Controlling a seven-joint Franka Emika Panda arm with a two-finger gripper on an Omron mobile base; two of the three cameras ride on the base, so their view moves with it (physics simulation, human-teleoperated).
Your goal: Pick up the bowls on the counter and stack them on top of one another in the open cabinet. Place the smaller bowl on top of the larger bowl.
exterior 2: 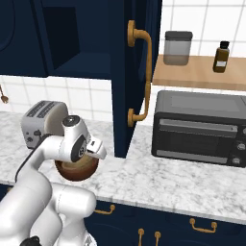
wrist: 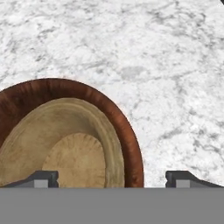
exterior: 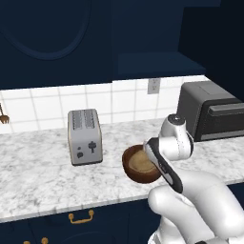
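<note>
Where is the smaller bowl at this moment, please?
The smaller bowl sits nested inside the larger bowl on the counter, right of the toaster in the left base view.

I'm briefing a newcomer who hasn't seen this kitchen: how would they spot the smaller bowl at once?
On the counter, look right of the toaster, under the robot's wrist. There a dark reddish bowl stands; the smaller bowl lies nested inside it, light tan and shallower.
</note>
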